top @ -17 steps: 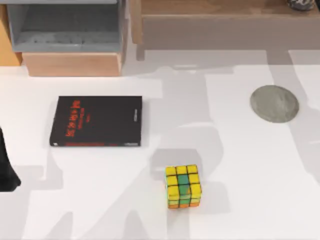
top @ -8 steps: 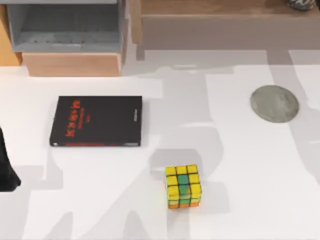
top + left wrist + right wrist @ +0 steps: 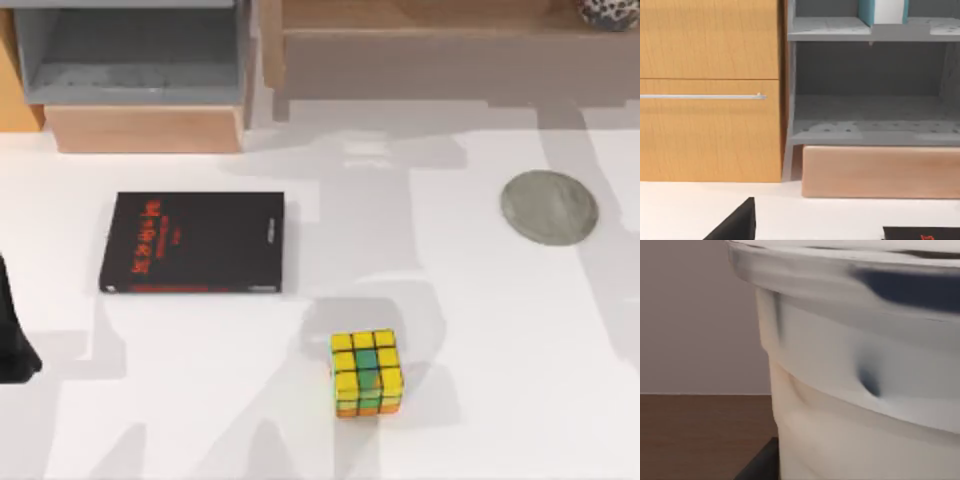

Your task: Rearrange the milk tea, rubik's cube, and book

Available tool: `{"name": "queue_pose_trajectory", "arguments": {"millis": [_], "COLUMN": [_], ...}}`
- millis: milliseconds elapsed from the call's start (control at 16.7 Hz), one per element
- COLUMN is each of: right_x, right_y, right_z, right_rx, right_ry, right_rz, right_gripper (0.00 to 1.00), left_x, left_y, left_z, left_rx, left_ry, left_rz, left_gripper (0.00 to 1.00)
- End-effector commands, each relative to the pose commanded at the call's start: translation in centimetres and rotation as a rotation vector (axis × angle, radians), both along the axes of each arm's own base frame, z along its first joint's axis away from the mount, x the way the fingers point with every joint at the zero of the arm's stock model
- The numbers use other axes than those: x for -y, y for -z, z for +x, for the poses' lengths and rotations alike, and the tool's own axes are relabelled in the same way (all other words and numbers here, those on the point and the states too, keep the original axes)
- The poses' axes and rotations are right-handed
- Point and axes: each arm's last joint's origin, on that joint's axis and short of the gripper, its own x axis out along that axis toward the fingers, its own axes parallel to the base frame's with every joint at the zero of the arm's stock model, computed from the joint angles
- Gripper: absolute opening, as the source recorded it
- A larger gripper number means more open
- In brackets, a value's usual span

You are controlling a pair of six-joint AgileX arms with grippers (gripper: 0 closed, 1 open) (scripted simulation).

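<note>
The milk tea (image 3: pixel 850 390) sits right against the right wrist camera: a clear cup wall with beige drink and a white lid rim, above a brown wooden surface. My right gripper holds it. A dark-speckled rounded bit (image 3: pixel 610 10) peeks in at the far right corner of the top view. The book (image 3: pixel 193 243) lies flat at centre left, black cover up with red lettering; its corner (image 3: pixel 922 234) also appears in the left wrist view. The rubik's cube (image 3: pixel 366 373) stands near the front centre, yellow face up. My left arm (image 3: pixel 12 345) is parked at the left edge.
A grey round disc (image 3: pixel 549 207) lies at the right. A grey open shelf unit (image 3: pixel 130 55) on a wooden base stands at the back left, and a low wooden shelf (image 3: pixel 440 40) runs along the back right. White table lies between the book, cube and disc.
The speckled bit at the far right corner has shifted slightly right, and the arm shadows on the table have moved. Book, cube and disc have stayed put.
</note>
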Motion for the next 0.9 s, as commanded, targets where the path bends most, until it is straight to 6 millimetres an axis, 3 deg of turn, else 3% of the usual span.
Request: {"name": "queue_pose_trajectory", "arguments": {"millis": [300,720,900], "right_x": [0.0,0.2,0.0], "right_y": [-0.1,0.0,1.3], "right_z": [-4.9,-5.5,-6.8], "right_rx": [-0.01,-0.002,0.023], "right_ry": [0.0,0.002,0.0], "right_rz": [-0.001,0.0,-0.003], "right_gripper": [0.0,0.0,0.0], "left_x": [0.0,0.0,0.0], "left_y": [0.0,0.0,0.0], "left_z": [0.0,0.0,0.0], "left_rx": [0.0,0.0,0.0], "left_ry": [0.0,0.0,0.0], "left_rz": [0.0,0.0,0.0], "left_gripper": [1.0,1.0,1.0]}}
